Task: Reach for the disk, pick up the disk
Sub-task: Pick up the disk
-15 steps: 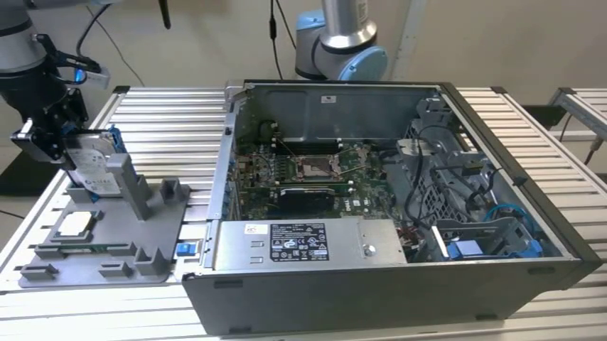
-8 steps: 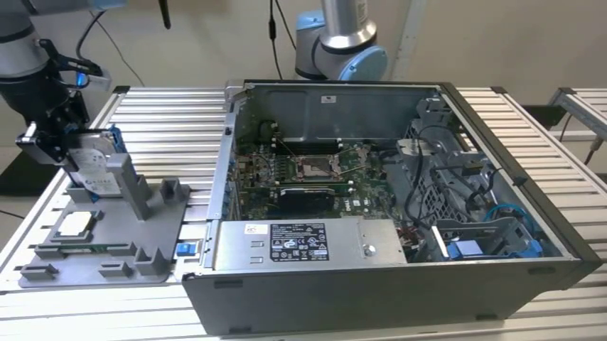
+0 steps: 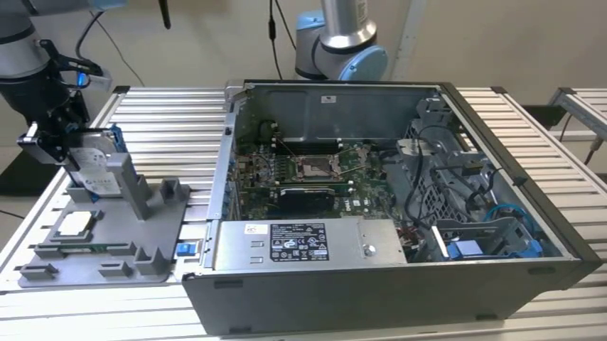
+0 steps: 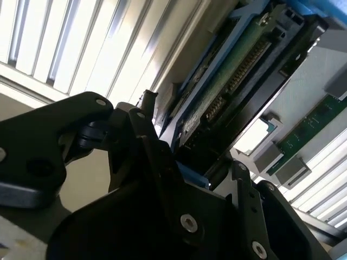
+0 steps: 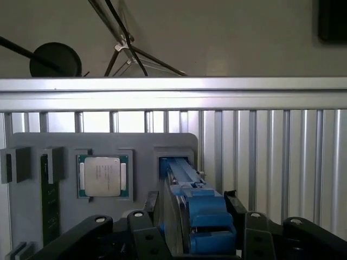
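Observation:
The disk (image 3: 95, 170) stands on edge in a slot of the grey holder plate (image 3: 142, 238) at the exterior view's left, its white label and blue frame showing. My gripper (image 3: 74, 150) comes down over it from the arm at the far left. In the first wrist view the disk (image 5: 198, 214) runs edge-on between two black fingers (image 5: 149, 208), which lie against both of its sides, and its far end sits in the holder slot. In the second wrist view the disk's connector edge (image 4: 233, 70) shows between the same fingers (image 4: 146, 108). The gripper is shut on the disk.
A small square chip (image 3: 76, 224) (image 5: 103, 176) and a green memory stick (image 5: 49, 200) lie in the holder beside the disk. The open computer case (image 3: 379, 213) with its grey power supply box (image 3: 303, 243) stands to the exterior view's right. A second arm's base (image 3: 342, 42) rises behind it.

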You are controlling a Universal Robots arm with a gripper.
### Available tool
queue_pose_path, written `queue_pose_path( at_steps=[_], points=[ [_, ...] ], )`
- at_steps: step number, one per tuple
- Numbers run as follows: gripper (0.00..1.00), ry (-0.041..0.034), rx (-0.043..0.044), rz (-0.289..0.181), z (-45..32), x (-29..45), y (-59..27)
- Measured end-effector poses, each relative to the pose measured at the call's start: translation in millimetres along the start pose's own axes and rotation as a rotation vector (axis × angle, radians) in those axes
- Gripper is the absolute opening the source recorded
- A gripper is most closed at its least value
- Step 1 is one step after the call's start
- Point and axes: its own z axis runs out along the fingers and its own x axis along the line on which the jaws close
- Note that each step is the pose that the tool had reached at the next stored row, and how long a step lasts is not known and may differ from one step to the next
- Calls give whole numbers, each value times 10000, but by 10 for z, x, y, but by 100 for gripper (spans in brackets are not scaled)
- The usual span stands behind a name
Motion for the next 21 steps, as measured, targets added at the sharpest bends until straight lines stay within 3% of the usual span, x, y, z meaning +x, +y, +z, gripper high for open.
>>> queue_pose_path(
  at_steps=[5,13,21],
  points=[
    [100,-40,-2,-15,-65,-1,1],
    [100,-57,-5,-20,-60,22,0],
    [100,-48,-20,-44,-4,38,4]
  ],
)
